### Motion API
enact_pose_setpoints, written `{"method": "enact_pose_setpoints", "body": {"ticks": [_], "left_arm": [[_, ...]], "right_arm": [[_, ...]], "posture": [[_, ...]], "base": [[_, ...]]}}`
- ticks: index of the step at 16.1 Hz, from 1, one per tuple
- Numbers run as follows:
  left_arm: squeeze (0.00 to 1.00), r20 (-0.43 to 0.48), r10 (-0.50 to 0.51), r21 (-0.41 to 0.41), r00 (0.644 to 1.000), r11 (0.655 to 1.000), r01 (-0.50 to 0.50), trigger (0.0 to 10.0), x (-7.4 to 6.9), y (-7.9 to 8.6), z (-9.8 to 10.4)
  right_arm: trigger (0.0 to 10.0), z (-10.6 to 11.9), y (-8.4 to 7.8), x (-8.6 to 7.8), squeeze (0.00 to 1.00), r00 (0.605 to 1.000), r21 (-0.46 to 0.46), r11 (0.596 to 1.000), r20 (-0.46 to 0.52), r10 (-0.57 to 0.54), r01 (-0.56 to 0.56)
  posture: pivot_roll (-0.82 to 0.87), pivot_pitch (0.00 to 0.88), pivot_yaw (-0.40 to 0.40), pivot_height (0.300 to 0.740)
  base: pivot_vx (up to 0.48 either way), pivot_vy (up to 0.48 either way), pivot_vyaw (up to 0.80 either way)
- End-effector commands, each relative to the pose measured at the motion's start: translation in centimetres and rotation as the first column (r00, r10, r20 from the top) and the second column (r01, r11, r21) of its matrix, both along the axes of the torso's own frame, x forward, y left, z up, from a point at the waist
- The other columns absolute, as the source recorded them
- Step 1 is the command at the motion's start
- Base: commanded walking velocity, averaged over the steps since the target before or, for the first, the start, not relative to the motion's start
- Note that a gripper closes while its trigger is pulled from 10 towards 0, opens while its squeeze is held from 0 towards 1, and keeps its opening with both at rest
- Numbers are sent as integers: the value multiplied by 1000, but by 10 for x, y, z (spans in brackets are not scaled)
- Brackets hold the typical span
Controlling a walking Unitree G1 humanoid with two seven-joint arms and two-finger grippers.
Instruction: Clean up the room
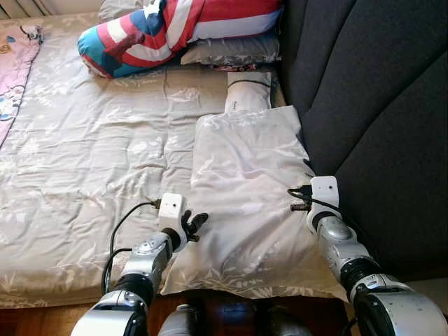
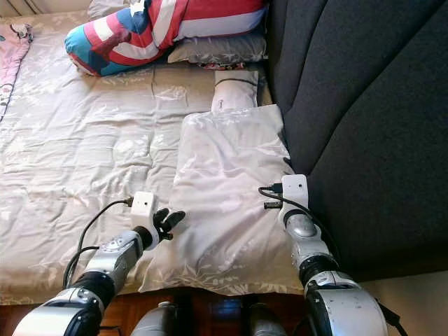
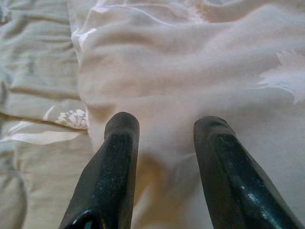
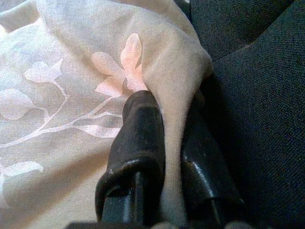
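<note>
Pillow [image 1: 245, 189] lies on our bed [image 1: 91, 175]; our right gripper [image 4: 164, 143] pinches its edge, our left gripper [image 3: 162, 143] spread at its other side.

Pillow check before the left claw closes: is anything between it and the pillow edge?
Nothing visible. The left claw is open right at the pillow edge; the right claw already pinches the opposite edge.

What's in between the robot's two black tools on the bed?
The beige pillow lies between them in the eye views: the left tool is open at its edge, and the right tool pinches its other edge beside the dark headboard.
</note>
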State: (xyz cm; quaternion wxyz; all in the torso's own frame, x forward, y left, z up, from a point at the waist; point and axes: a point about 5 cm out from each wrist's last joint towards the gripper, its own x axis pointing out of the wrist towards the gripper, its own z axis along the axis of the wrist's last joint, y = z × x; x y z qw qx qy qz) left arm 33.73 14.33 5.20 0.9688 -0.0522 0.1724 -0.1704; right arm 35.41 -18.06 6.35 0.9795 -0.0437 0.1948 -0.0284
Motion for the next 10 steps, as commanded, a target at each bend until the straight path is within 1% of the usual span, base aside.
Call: {"method": "enact_pose_setpoints", "body": {"ticks": [1,4,5,9,10], "left_arm": [[0,-23,2,30,1000,1000,-1,10000,-7,7,-8],[0,-20,18,34,1000,999,-18,10000,-9,11,-9],[0,-16,25,31,1000,999,-25,10000,-8,12,-8],[0,8,42,22,999,999,-42,10000,-6,12,-4],[0,8,43,21,999,999,-43,10000,-6,12,-4]], "right_arm": [[10000,15,-3,8,0,997,-17,1000,78,-1,2],[10000,16,-2,8,0,997,-14,1000,80,1,0],[10000,16,-2,8,976,997,-12,1000,79,4,-3],[10000,14,0,7,973,997,-10,1000,72,13,-13],[10000,13,0,7,988,997,-9,1000,70,16,-15]], "posture": [[-9,273,8,740],[-6,272,7,740],[-5,273,5,740],[-7,279,3,740],[-8,281,2,740]], "base": [[0,0,0],[0,0,0],[0,0,0],[0,0,0],[0,0,0]]}}
